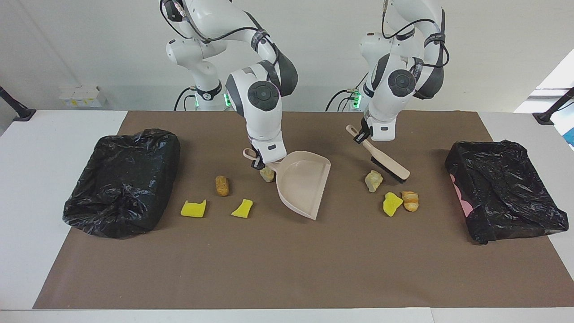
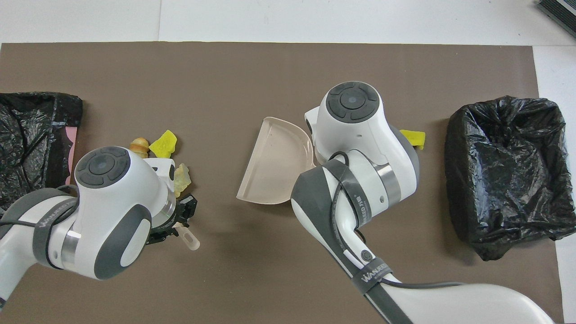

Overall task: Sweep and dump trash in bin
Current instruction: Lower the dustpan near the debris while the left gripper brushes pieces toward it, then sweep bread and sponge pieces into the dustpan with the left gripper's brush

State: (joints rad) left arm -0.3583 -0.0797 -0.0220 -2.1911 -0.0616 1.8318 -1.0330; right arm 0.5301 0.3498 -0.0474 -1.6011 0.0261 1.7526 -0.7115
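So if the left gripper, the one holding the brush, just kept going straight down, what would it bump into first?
Probably the brown mat: the left gripper points down, shut on the brush handle. The pale lump lies beside that line, though depth is unclear.

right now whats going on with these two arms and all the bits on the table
It is a sweeping job just starting. The right gripper holds the dustpan by its handle, tilted on the mat. The left gripper holds the brush by its handle, bristles down beside a beige lump. All seven trash bits lie on the mat, none in the pan. A black-lined bin sits at each end of the table.
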